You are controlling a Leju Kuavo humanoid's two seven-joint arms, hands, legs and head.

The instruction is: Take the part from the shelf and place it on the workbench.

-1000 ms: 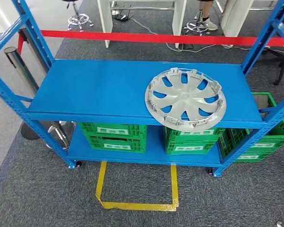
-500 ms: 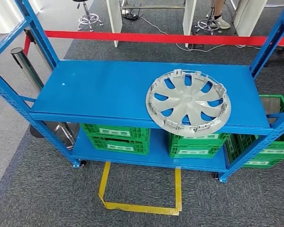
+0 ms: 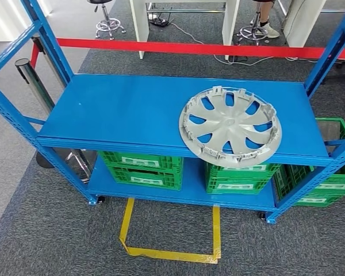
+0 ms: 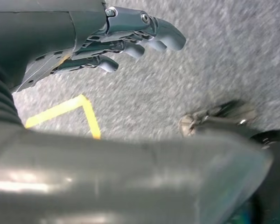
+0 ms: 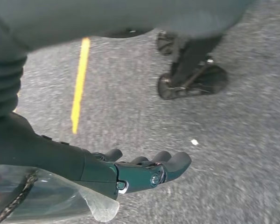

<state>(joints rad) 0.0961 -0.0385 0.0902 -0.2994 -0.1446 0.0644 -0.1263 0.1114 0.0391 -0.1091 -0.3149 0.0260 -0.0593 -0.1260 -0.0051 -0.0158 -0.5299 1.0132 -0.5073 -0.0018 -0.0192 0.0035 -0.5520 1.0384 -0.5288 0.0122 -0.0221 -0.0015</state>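
Note:
The part is a silver wheel cover [image 3: 230,126] lying flat on the right half of the blue shelf's upper board [image 3: 118,112], its near rim at the board's front edge. My left hand [image 4: 128,35] hangs over the grey carpet with its fingers loosely extended and holds nothing. My right hand [image 5: 145,170] also hangs above the carpet, fingers extended and empty. Both hands are far from the wheel cover.
Green crates [image 3: 140,167] sit on the lower board, and another green crate [image 3: 331,172] stands at the right. Blue uprights [image 3: 47,40] frame the shelf. A yellow taped square [image 3: 171,230] marks the carpet in front. A red barrier tape [image 3: 196,48] and a steel post [image 3: 34,86] stand behind.
The whole picture has shifted slightly, so the camera has moved; the shelf now sits a little lower and further right in view. The wheel cover has not moved on the shelf.

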